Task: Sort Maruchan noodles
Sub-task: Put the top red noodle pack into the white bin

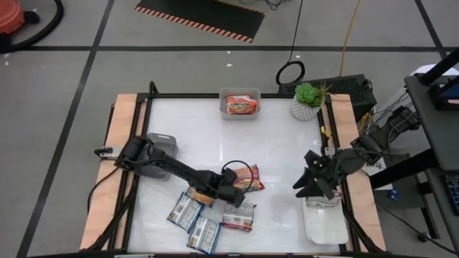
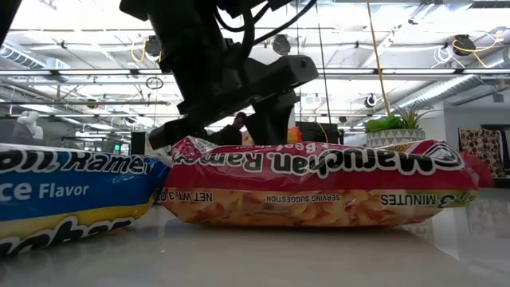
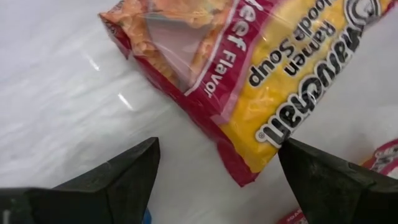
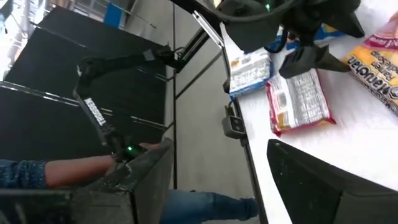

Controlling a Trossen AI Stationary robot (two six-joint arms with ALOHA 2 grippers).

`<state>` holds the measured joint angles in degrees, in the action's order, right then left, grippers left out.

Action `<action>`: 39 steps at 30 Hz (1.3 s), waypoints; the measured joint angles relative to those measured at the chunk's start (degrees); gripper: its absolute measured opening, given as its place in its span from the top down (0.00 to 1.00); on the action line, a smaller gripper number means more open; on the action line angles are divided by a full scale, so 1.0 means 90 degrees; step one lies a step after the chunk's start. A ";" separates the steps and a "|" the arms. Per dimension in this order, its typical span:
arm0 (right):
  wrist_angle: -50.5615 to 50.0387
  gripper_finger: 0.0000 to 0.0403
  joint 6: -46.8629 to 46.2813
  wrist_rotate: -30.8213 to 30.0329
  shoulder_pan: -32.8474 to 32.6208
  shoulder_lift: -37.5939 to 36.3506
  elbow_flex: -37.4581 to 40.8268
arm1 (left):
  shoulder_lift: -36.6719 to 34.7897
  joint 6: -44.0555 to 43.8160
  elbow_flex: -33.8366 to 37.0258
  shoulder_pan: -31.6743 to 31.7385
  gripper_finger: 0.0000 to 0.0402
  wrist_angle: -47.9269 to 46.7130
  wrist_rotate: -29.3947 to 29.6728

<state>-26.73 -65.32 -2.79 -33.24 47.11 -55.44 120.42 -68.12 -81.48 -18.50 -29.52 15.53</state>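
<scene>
Several Maruchan noodle packets lie flat at the table's near middle. An orange-red beef packet (image 1: 249, 179) (image 2: 319, 185) (image 3: 249, 74) lies farthest back. Two blue-silver ones (image 1: 185, 210) (image 1: 204, 233) and a maroon-and-silver one (image 1: 239, 216) lie nearer the front edge. My left gripper (image 1: 231, 188) (image 3: 217, 177) is open, slanting down just above the beef packet's left end, a finger on either side of one corner (image 3: 244, 174). My right gripper (image 1: 314, 183) (image 4: 217, 180) is open and raised at the right, holding nothing.
A grey tray (image 1: 239, 94) at the far edge holds one orange-red packet (image 1: 240, 105). Another grey tray (image 1: 165, 140) sits under my left arm. A white tray (image 1: 326, 226) lies at the near right, below my right gripper. A potted plant (image 1: 308, 100) stands at the far right.
</scene>
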 joint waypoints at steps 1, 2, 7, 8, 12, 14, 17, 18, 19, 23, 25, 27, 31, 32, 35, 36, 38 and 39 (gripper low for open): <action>-0.0001 0.37 0.0021 0.0000 0.0024 0.0001 0.0000 | 0.0000 0.0123 0.0023 0.0000 0.17 0.0057 0.0000; -0.0012 0.37 0.0054 -0.0010 0.0044 0.0012 0.0000 | 0.0003 0.0235 0.0044 0.0000 0.18 0.0100 0.0000; -0.0008 0.37 0.0145 -0.0010 0.0133 0.0081 0.0000 | 0.0017 0.0709 0.0145 -0.0004 0.28 0.0306 0.0043; -0.0008 0.37 0.0145 -0.0010 0.0148 0.0097 0.0000 | 0.0019 0.0853 0.0146 -0.0014 0.30 0.0310 0.0063; -0.0006 0.37 0.0170 -0.0012 0.0158 0.0158 0.0000 | 0.0033 0.1367 0.0152 -0.0050 0.38 0.0397 0.0242; -0.0006 0.37 0.0191 -0.0012 0.0158 0.0186 0.0000 | 0.0040 0.1499 0.0154 -0.0053 0.41 0.0424 0.0344; -0.0007 0.37 0.0183 -0.0011 0.0158 0.0231 0.0000 | 0.0044 0.1557 0.0154 -0.0053 0.42 0.0435 0.0386; -0.0008 0.37 0.0177 -0.0012 0.0159 0.0236 0.0000 | 0.0044 0.1560 0.0154 -0.0049 0.43 0.0435 0.0393; -0.0008 0.37 0.0176 -0.0012 0.0160 0.0236 0.0000 | 0.0044 0.1587 0.0154 -0.0046 0.45 0.0433 0.0400; -0.0008 0.37 0.0177 -0.0012 0.0160 0.0233 0.0000 | 0.0053 0.1750 0.0158 -0.0043 0.58 0.0407 0.0498; -0.0011 0.37 0.0187 -0.0012 0.0160 0.0233 0.0000 | 0.0053 0.1770 0.0162 -0.0033 0.70 0.0396 0.0525; -0.0013 0.37 0.0189 -0.0013 0.0160 0.0233 0.0000 | 0.0056 0.1716 0.0162 -0.0024 0.82 0.0410 0.0543; -0.0127 0.37 0.0178 -0.0017 0.0230 0.0233 0.0000 | 0.0069 0.1667 0.0166 -0.0014 0.98 0.0716 0.0509; -0.0217 0.37 0.0182 -0.0017 0.0247 0.0233 0.0000 | 0.0073 0.1677 0.0169 -0.0007 0.98 0.0840 0.0476; -0.0783 0.37 0.0170 -0.0006 0.0258 0.0271 0.0000 | 0.0017 0.1593 0.0171 0.0030 0.98 0.1172 0.0269; -0.0950 0.37 0.0142 -0.0005 0.0258 0.0301 0.0000 | -0.0030 0.1511 0.0154 0.0055 0.98 0.1220 0.0196; -0.1023 0.37 0.0125 0.0039 0.0239 0.0399 0.0002 | -0.0217 0.1365 0.0054 0.0100 0.98 0.1145 -0.0018; -0.0967 0.37 0.0147 0.0125 0.0228 0.0456 0.0001 | -0.0308 0.1287 -0.0034 0.0132 0.98 0.1161 -0.0096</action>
<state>-35.43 -63.99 -1.67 -31.18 51.22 -55.43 117.65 -56.53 -81.79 -17.31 -19.07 14.67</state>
